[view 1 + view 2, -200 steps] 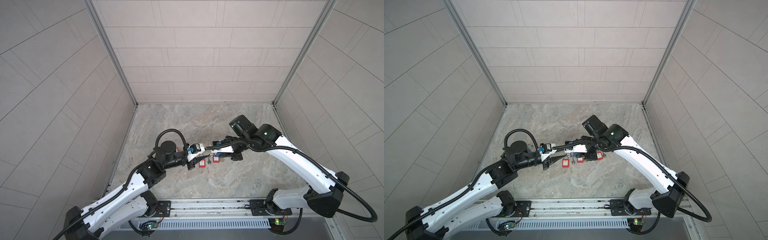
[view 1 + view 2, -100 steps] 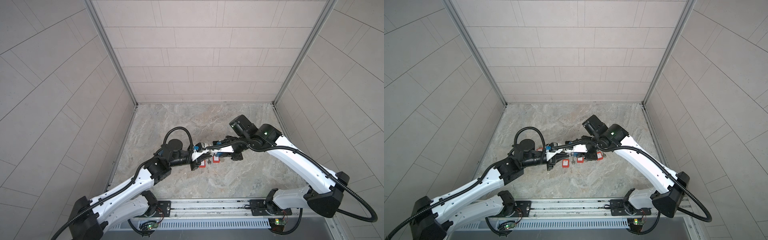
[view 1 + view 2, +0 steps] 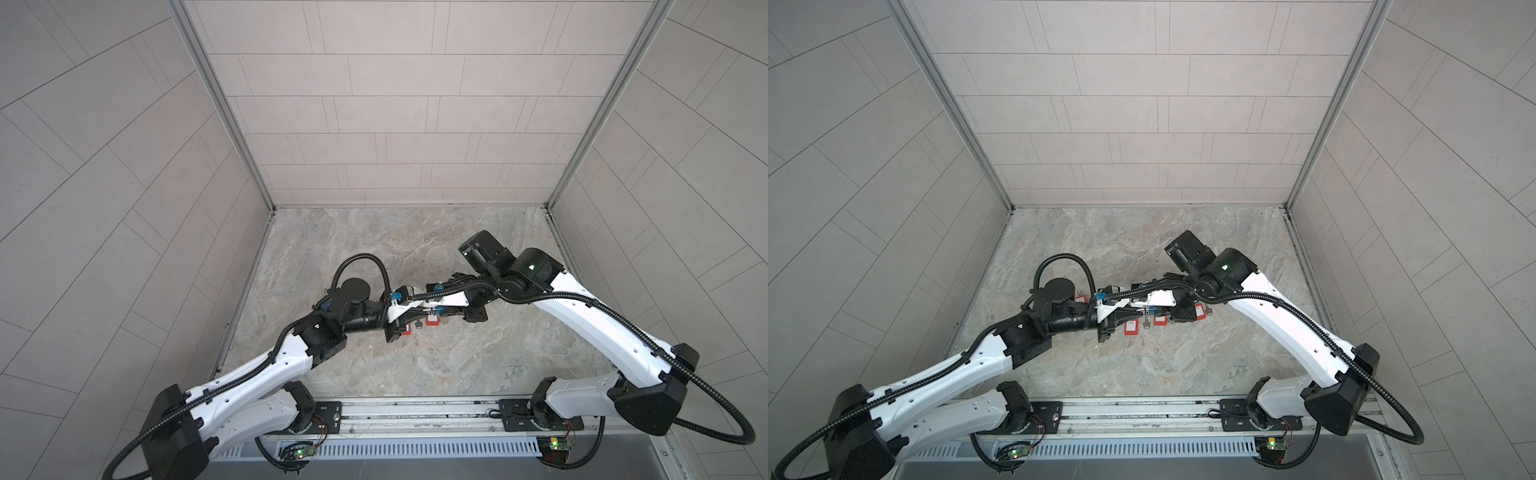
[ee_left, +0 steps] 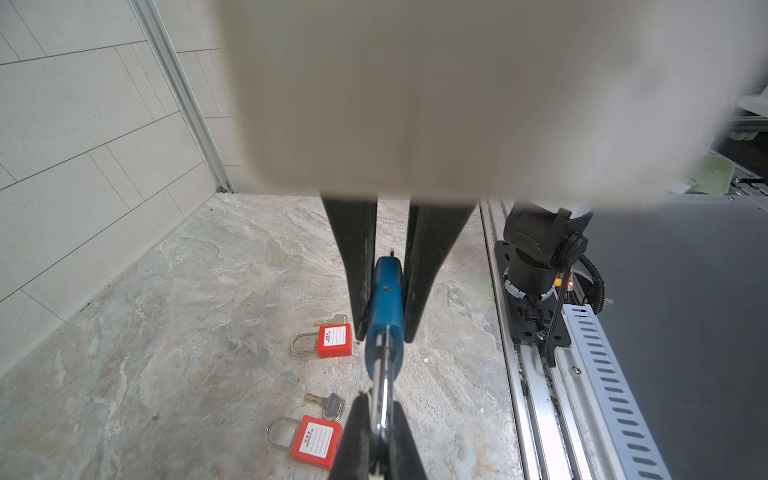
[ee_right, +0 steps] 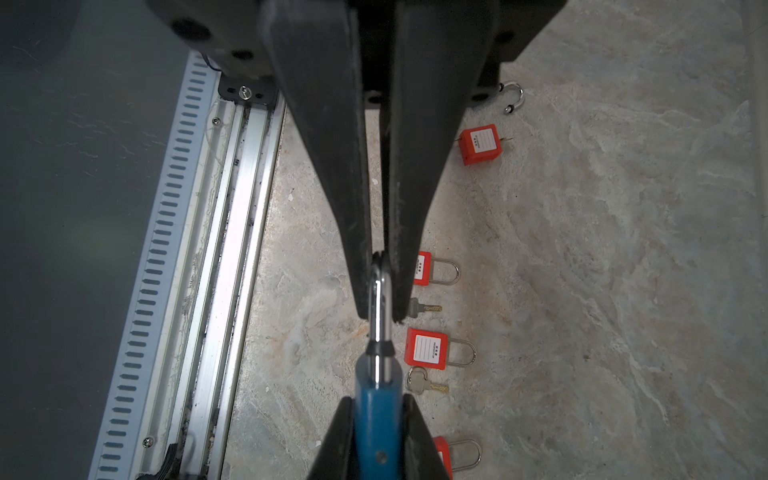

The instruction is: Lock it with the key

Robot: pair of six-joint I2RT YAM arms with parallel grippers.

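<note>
Above the marbled worktop (image 4: 208, 311), clear of its surface, a blue padlock (image 4: 384, 307) is held in the air. Its blue body is clamped by the right end effector. The left jaws have just been drawn in from a wider setting, after the left arm (image 3: 257, 365) was brought forward to meet the lock. The steel shackle (image 5: 379, 316) is pinched edge-on by the left end effector, whose jaws are set narrow. The lock is thus gripped at both ends, body and shackle, along one line.

No key can be made out in the body. A small dark stub at the body's far end cannot be identified. Below, several red padlocks (image 4: 334, 341) are laid out on the worktop, with loose keys (image 4: 330, 404) beside them.

With the body now secured, the lock is judged steady enough for the shackle to be pressed home or released. A key is judged yet to be fetched and turned.
</note>
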